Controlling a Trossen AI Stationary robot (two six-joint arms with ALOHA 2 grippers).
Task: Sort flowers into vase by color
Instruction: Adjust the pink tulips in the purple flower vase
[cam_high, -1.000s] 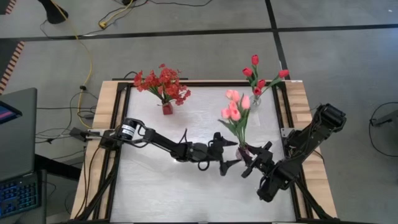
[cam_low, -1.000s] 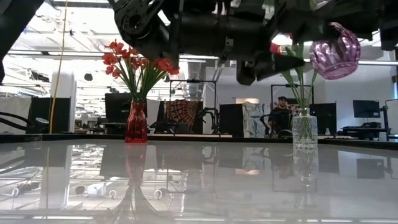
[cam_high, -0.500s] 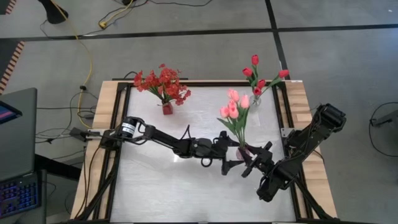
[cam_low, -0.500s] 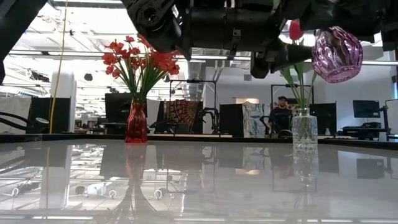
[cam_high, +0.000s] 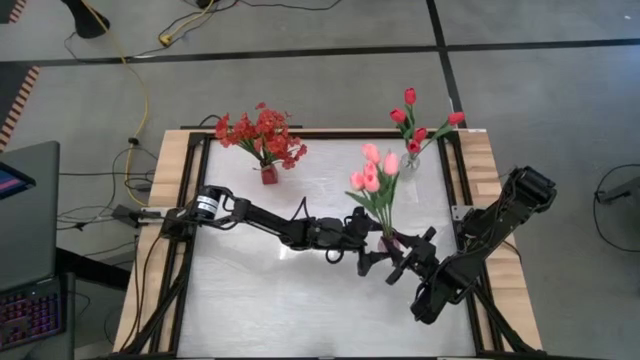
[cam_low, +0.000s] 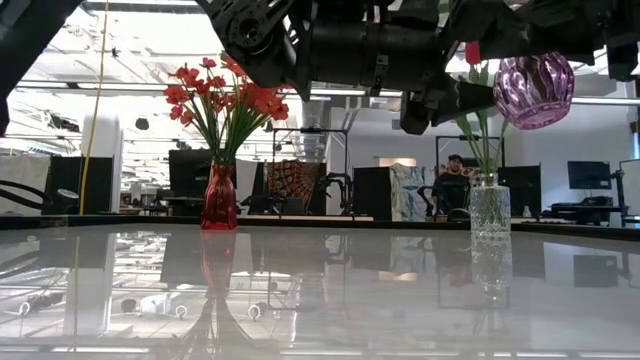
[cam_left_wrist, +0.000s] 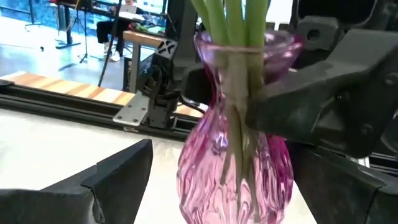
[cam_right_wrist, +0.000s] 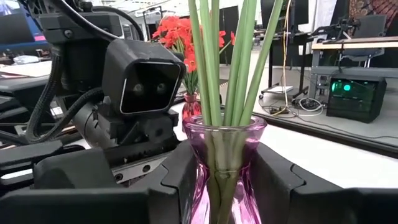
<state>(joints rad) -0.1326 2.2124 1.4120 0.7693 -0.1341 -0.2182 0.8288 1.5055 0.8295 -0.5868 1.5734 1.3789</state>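
Observation:
A pink glass vase (cam_low: 535, 90) holding pink tulips (cam_high: 372, 172) on green stems hangs above the table's right half, with my right gripper (cam_high: 398, 252) shut on it. My left gripper (cam_high: 368, 244) reaches in level from the left and stands open right next to the vase's body (cam_left_wrist: 230, 168); one finger (cam_left_wrist: 118, 171) shows apart from the glass, and no touch shows. At the far edge, a red vase (cam_high: 268, 174) with bushy red sprays (cam_high: 260, 135) and a clear vase (cam_low: 490, 208) with red tulips (cam_high: 412, 118) stand on their bases. My right gripper pinches the pink vase's narrow neck (cam_right_wrist: 224, 158) between its two fingers (cam_right_wrist: 283, 180), just under the flared rim. The fingers lie level and come from the table's near right. The vase stands upright in the hold, lifted clear of the table, with the stems rising out of it.
The glossy white tabletop (cam_high: 260, 290) is framed by black rails and wooden side strips (cam_high: 165, 180). The two standing vases keep to the far edge. A laptop (cam_high: 25, 230) sits off the table's left. A person sits at a desk (cam_low: 455, 180) in the room beyond.
My left gripper has kept about the same place beside the pink vase and has stayed open. My right gripper has kept the vase in the air at about the same place.

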